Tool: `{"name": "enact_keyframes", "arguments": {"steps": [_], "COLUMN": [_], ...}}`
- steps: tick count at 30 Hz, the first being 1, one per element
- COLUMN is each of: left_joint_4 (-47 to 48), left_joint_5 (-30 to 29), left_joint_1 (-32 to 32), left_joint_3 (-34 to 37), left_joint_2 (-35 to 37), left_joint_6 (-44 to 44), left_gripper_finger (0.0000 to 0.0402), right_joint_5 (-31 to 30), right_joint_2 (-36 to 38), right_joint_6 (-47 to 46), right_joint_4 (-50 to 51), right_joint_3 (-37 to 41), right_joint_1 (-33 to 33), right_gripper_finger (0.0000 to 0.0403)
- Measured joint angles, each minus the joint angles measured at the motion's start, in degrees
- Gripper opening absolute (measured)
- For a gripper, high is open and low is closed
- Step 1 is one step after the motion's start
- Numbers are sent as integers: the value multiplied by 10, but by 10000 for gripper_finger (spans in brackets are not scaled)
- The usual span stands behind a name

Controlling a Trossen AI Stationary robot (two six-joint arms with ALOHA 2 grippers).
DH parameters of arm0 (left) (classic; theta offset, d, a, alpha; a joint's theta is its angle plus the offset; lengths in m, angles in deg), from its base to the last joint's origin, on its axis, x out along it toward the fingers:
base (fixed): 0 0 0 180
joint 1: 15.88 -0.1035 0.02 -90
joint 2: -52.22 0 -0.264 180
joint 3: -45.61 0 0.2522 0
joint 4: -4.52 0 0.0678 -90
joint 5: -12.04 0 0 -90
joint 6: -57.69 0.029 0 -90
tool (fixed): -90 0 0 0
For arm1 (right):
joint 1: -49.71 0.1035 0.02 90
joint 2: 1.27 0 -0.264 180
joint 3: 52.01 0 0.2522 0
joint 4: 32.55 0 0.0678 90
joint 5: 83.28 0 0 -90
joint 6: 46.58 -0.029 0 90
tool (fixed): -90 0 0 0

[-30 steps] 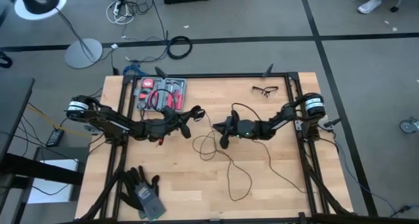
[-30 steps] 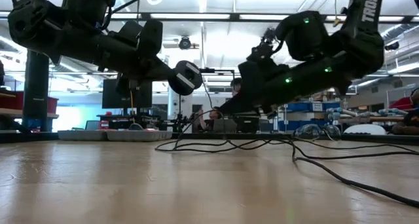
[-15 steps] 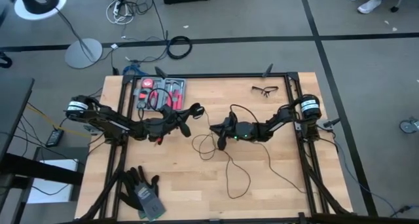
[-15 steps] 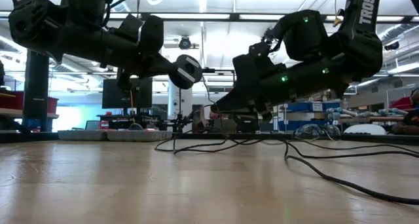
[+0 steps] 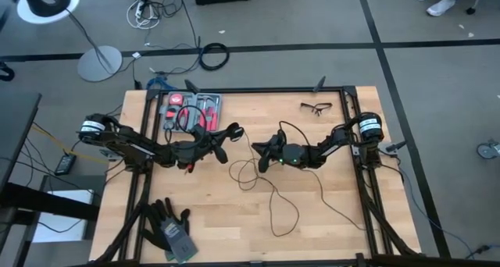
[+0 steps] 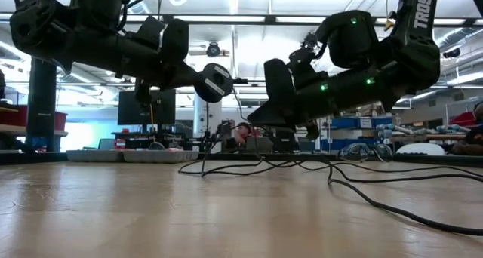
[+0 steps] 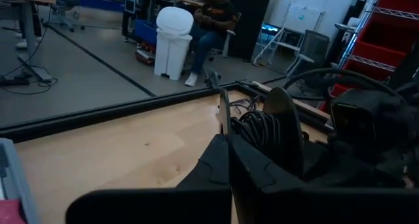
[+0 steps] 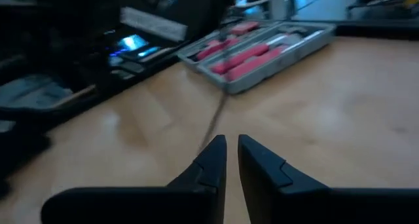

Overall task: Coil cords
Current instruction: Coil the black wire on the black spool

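Left end effector [image 5: 233,133]: pressed together on the puck [image 6: 214,82] of the cord [image 5: 275,197], above the counter [image 5: 234,220].
Right end effector [image 5: 262,153]: fingers nearly together, not holding the cord, which trails below and behind it.

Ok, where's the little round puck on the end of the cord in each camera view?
High view: puck at the left claw's tip, left of centre.
Low view: raised above the table, centre-left.
Left wrist view: edge-on, right of centre, beside wound cord.
Right wrist view: blurred, at the top, left of centre.
Shared landmark: tool case, in the high and right wrist views.
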Motion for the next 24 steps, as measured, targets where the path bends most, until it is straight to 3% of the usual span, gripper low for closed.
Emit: {"name": "enact_keyframes", "arguments": {"steps": [16,24], "left_joint_4": [-3,-41], "left_joint_5": [0,0], "left_joint_1": [0,0], "left_joint_3": [0,0], "left_joint_2": [0,0], "left_joint_6": [13,30], "left_gripper_finger": [0,0], "right_joint_5": [61,88], "right_joint_2": [0,0], "right_joint_6": [-36,-55], "right_joint_4": [-3,52], "right_joint_3": [0,0], "right_joint_1": [8,8], "right_gripper_finger": [78,77]}}
